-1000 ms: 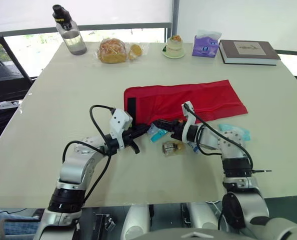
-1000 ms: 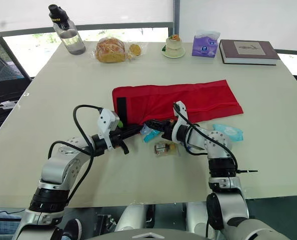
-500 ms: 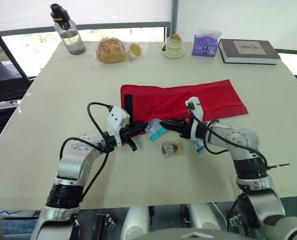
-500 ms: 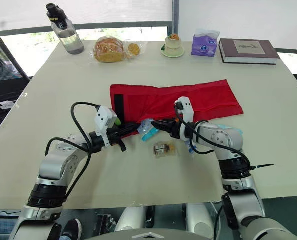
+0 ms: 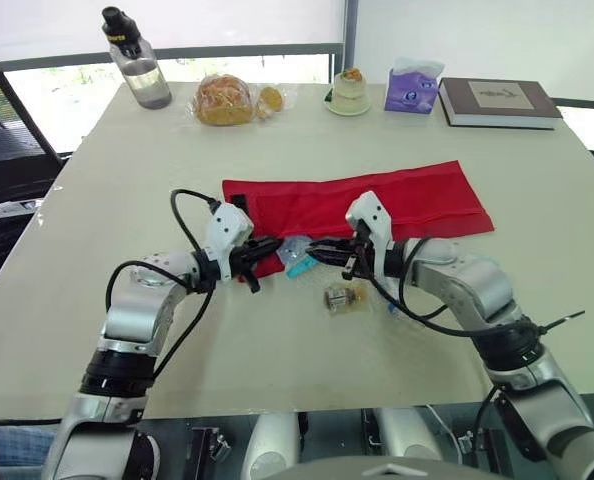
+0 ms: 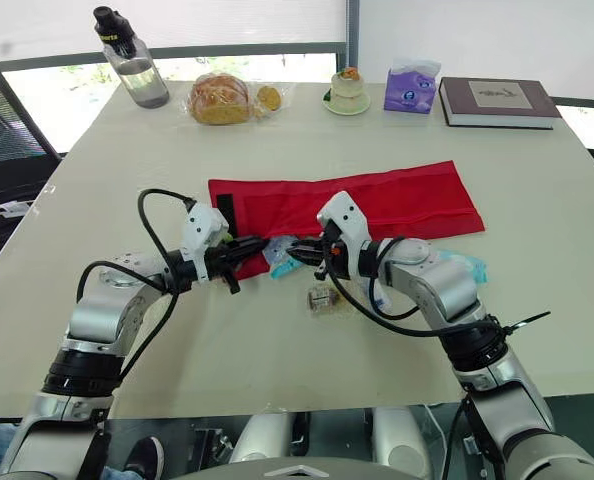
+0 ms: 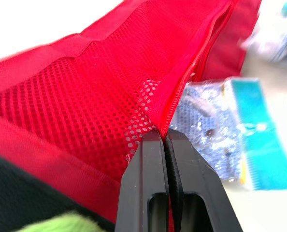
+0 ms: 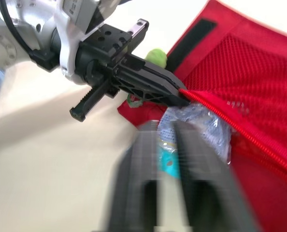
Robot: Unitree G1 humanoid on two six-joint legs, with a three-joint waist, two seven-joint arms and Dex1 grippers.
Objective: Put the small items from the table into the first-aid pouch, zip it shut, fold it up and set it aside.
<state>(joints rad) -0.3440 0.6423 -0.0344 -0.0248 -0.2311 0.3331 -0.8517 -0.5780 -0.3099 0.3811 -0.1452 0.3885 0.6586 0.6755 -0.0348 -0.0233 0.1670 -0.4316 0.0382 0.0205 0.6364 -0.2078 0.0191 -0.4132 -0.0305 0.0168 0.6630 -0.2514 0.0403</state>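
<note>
Your left gripper (image 7: 164,139) clamps the pouch (image 5: 417,195) lip; your right gripper (image 5: 317,249), holding nothing, faces that mouth just ahead.

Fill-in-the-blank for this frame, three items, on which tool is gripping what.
The left tool pinches the red pouch along its ___.
The right tool is empty, close to the ___ tool's fingertips.
The small clear packet lies on the table, gripped by ___ tool.
Missing words: zipper; left; neither.
</note>
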